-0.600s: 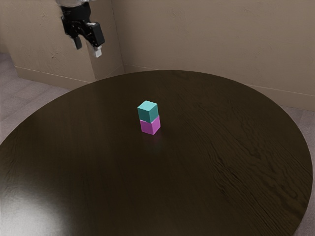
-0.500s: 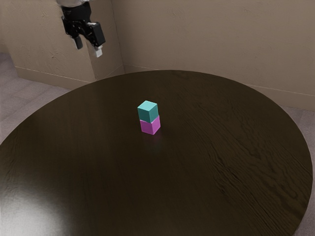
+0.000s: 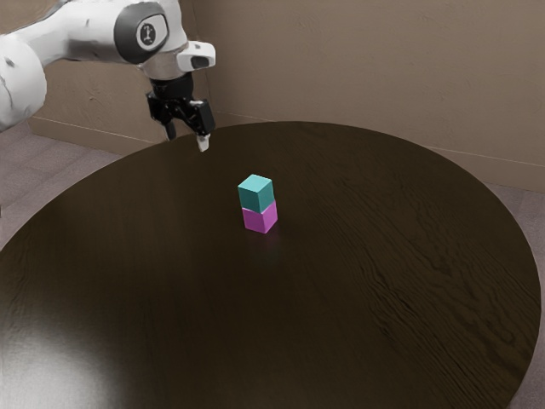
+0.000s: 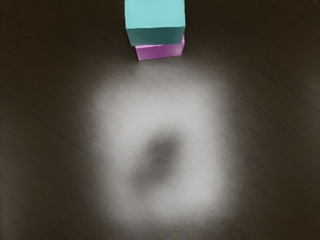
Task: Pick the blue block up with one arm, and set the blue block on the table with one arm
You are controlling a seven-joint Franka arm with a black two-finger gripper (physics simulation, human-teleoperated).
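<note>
While the teal-blue block [image 3: 256, 194] sits exactly where it did a moment ago, stacked on a magenta block [image 3: 260, 218], the black two-finger gripper [image 3: 187, 138] has come lower and closer to it. In the exterior view the white robot arm [image 3: 94, 32] now reaches in from the upper left, with much more of it in sight than before. The gripper's two fingers stand wide apart with nothing between them; they hang above the far left part of the round, dark wood table [image 3: 358, 281], still clear of both blocks.

In the wrist view, the teal-blue block's pale top and darker side show ahead of the hand, with a strip of magenta beneath. A soft, whitish glare [image 4: 160, 105] lies on the wood near the stack.

This looks like the approach, with the pick-up still to come. The hand probably needs to travel further toward the stack, centre over the upper block, then lower around it alone; a low grip could catch or topple the magenta one.
</note>
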